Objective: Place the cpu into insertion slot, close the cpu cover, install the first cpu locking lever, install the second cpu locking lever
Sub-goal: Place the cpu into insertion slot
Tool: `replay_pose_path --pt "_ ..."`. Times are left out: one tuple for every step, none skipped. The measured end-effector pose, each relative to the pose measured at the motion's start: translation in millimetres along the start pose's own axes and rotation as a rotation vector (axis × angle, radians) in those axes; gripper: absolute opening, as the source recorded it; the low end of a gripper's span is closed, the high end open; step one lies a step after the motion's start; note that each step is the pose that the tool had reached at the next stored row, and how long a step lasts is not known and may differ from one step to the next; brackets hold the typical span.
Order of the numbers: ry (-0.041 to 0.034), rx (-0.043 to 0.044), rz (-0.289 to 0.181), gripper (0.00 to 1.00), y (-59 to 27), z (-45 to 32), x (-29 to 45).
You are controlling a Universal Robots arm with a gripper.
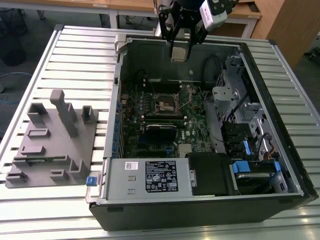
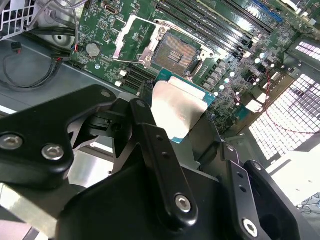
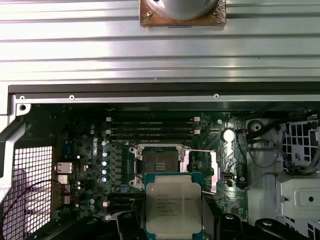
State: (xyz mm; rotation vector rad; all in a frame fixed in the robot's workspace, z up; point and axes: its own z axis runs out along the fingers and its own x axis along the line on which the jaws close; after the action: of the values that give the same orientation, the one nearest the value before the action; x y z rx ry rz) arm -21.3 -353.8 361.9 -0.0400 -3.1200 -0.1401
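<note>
A: What sits nearest the wrist?
B: The gripper (image 2: 175, 120), its black fingers (image 2: 150, 145) clamped on two opposite edges of the cpu (image 2: 177, 112). The dull silvery top faces the second wrist view, and the first wrist view shows the cpu (image 3: 173, 207) with its green rim between the fingertips
A: Is it resting on anything?
B: It hangs in the air above the green board (image 2: 220, 65), apart from the insertion slot (image 2: 176, 54)
A: And the slot itself?
B: It lies just beyond the cpu in both wrist views, its dark brownish centre bare inside the metal rim. The cpu cover (image 2: 120, 45) is swung up off it to one side, and the board shows through its square cut-out
A: Farther out?
B: Long black memory slots (image 3: 150, 131) run past the socket, then comes the wall of the open computer case (image 3: 150, 98), then the slatted metal desk (image 3: 150, 45)
A: How does the exterior view lay it out?
B: The case lies on its side on the desk. A grey power box (image 1: 150, 177) is nearest, the board with the slot (image 1: 166, 103) is behind it, and the gripper (image 1: 180, 47) is up over the far wall with the cpu (image 1: 178, 52) beneath it, well apart from the slot. A grey holder plate (image 1: 50, 145) lies on the desk at the exterior view's left of the case
</note>
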Motion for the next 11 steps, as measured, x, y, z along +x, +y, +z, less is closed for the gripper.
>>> replay_pose_path --pt "0.0000 0.0000 0.000 0.54 0.0 0.0 0.0" --pt "0.0000 0.0000 0.000 0.54 0.0 0.1 0.0" --pt "-0.0001 -0.0002 0.000 0.54 0.0 0.4 0.0" --pt "0.0000 -0.0001 0.000 0.54 0.0 0.5 0.0" --pt "0.0000 -0.0001 0.000 0.54 -0.2 2.7 -0.1" --pt "0.0000 -0.0001 0.000 0.54 -0.3 3.9 -0.1" --pt "0.0000 -0.0001 0.000 0.54 -0.3 3.9 -0.1" --pt "0.0000 -0.0001 0.000 0.54 -0.3 3.9 -0.1" --pt "0.0000 -0.0002 0.000 0.54 -0.3 4.1 -0.1" --pt "0.0000 -0.0002 0.000 0.54 -0.4 4.2 -0.1" --pt "-0.0001 -0.0004 0.000 0.54 -0.4 4.9 -0.1"
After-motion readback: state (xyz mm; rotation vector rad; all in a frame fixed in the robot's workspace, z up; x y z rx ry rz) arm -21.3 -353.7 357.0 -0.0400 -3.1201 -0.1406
